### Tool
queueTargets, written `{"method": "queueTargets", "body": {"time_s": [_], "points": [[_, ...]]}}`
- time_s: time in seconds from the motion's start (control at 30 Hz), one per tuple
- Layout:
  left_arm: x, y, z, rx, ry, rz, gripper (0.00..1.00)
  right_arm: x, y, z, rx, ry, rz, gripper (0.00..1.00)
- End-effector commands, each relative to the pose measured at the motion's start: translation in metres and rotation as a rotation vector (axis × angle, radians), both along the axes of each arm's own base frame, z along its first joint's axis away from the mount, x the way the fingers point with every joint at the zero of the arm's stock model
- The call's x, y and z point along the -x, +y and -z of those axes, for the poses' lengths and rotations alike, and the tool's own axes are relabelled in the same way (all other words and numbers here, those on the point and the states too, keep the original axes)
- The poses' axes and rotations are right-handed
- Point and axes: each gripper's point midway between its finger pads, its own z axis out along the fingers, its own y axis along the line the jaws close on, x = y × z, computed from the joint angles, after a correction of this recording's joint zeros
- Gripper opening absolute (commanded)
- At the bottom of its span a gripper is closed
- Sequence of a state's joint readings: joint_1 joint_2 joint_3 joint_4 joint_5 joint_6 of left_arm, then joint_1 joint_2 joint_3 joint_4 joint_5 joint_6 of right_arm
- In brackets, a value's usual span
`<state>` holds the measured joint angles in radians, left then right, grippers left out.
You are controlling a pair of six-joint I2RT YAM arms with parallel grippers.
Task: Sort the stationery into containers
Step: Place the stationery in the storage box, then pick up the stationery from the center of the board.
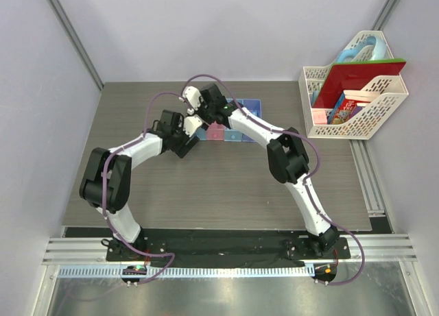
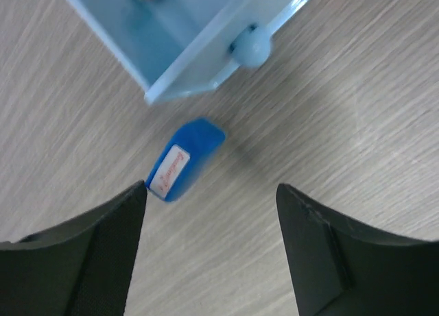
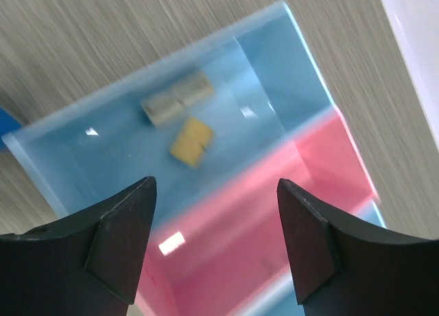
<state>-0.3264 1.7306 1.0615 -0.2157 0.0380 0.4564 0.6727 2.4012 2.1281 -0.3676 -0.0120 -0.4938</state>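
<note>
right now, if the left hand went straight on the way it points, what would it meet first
Likely the small blue block with a white label, lying just off one fingertip; between the fingers is bare wood-grain tabletop. The light blue translucent bin lies beyond. Depth is unclear.

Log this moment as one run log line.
left jaws open over small blue block on table | right jaws open above light blue bin | bin holds beige eraser, tan eraser

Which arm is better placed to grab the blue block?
Left: the left end effector hangs open right by the small blue labelled block on the table; the right end effector is over the light blue translucent bin.
</note>
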Motion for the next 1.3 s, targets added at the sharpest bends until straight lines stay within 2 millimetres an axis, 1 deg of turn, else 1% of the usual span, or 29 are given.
{"method": "queueTargets", "body": {"time_s": [0.0, 0.03, 0.07, 0.1, 0.13, 0.17, 0.23, 0.27, 0.4, 0.5, 0.53, 0.57, 0.6, 0.63, 0.67, 0.7, 0.73, 0.77, 0.83, 0.87, 0.9, 0.93, 0.97, 1.0, 1.03, 1.07, 1.27], "points": [[-0.018, -0.013, -0.010, 0.008, -0.048, 0.096, 0.75, 0.008, -0.035, -0.091, 0.001, -0.141, 0.070, 0.77], [-0.017, -0.015, -0.009, 0.009, -0.044, 0.110, 0.74, 0.010, -0.044, -0.110, -0.006, -0.167, 0.091, 0.77], [-0.017, -0.015, -0.007, 0.002, -0.040, 0.129, 0.74, 0.013, -0.050, -0.118, -0.007, -0.176, 0.098, 0.77], [-0.017, -0.016, -0.005, -0.001, -0.037, 0.137, 0.74, 0.015, -0.059, -0.117, 0.004, -0.169, 0.111, 0.77], [-0.019, -0.014, -0.005, -0.007, -0.039, 0.138, 0.74, 0.017, -0.065, -0.124, -0.001, -0.178, 0.124, 0.77], [-0.022, -0.014, -0.006, -0.010, -0.045, 0.141, 0.74, 0.023, -0.071, -0.140, -0.018, -0.194, 0.130, 0.77], [-0.027, -0.009, -0.006, -0.009, -0.049, 0.132, 0.74, 0.025, -0.082, -0.154, -0.041, -0.204, 0.154, 0.77], [-0.030, -0.008, -0.008, -0.005, -0.054, 0.129, 0.74, 0.028, -0.088, -0.169, -0.060, -0.222, 0.165, 0.77], [-0.035, 0.003, -0.010, -0.004, -0.059, 0.137, 0.74, 0.036, -0.105, -0.181, -0.053, -0.233, 0.195, 0.78], [-0.043, 0.015, -0.012, 0.001, -0.062, 0.158, 0.74, 0.041, -0.118, -0.183, -0.028, -0.242, 0.222, 0.78], [-0.045, 0.021, -0.007, 0.004, -0.046, 0.175, 0.74, 0.043, -0.121, -0.184, -0.025, -0.244, 0.230, 0.78], [-0.046, 0.024, -0.011, 0.013, -0.029, 0.187, 0.74, 0.043, -0.128, -0.184, -0.020, -0.245, 0.245, 0.78], [-0.046, 0.027, -0.011, 0.022, -0.014, 0.200, 0.74, 0.044, -0.131, -0.186, -0.022, -0.248, 0.255, 0.78], [-0.051, 0.030, -0.013, 0.043, -0.011, 0.237, 0.74, 0.046, -0.137, -0.196, -0.033, -0.260, 0.265, 0.78], [-0.044, 0.035, -0.010, 0.050, 0.030, 0.247, 0.74, 0.045, -0.145, -0.196, -0.034, -0.259, 0.280, 0.78], [-0.044, 0.038, -0.010, 0.056, 0.038, 0.254, 0.74, 0.046, -0.149, -0.199, -0.045, -0.259, 0.292, 0.78], [-0.045, 0.047, -0.011, 0.052, 0.045, 0.254, 0.74, 0.048, -0.156, -0.208, -0.056, -0.272, 0.301, 0.79], [-0.045, 0.050, -0.011, 0.051, 0.046, 0.257, 0.74, 0.049, -0.161, -0.208, -0.057, -0.269, 0.309, 0.79], [-0.044, 0.059, -0.011, 0.040, 0.043, 0.253, 0.74, 0.049, -0.178, -0.218, -0.068, -0.279, 0.338, 0.80], [-0.044, 0.060, -0.012, 0.039, 0.038, 0.260, 0.74, 0.050, -0.182, -0.217, -0.068, -0.273, 0.343, 0.80], [-0.043, 0.064, -0.011, 0.040, 0.038, 0.258, 0.74, 0.048, -0.194, -0.221, -0.082, -0.273, 0.368, 0.80], [-0.041, 0.064, -0.008, 0.041, 0.049, 0.262, 0.74, 0.051, -0.199, -0.228, -0.101, -0.279, 0.365, 0.80], [-0.041, 0.064, -0.007, 0.043, 0.052, 0.266, 0.74, 0.052, -0.203, -0.225, -0.101, -0.272, 0.373, 0.80], [-0.039, 0.063, -0.005, 0.048, 0.058, 0.267, 0.74, 0.051, -0.212, -0.227, -0.106, -0.274, 0.391, 0.80], [-0.038, 0.062, -0.006, 0.054, 0.063, 0.273, 0.74, 0.051, -0.216, -0.224, -0.108, -0.266, 0.398, 0.80], [-0.037, 0.058, -0.008, 0.068, 0.062, 0.283, 0.74, 0.053, -0.220, -0.226, -0.112, -0.269, 0.403, 0.81], [-0.031, 0.047, -0.024, 0.128, 0.056, 0.315, 0.74, 0.053, -0.242, -0.199, -0.071, -0.224, 0.437, 0.81]]}}
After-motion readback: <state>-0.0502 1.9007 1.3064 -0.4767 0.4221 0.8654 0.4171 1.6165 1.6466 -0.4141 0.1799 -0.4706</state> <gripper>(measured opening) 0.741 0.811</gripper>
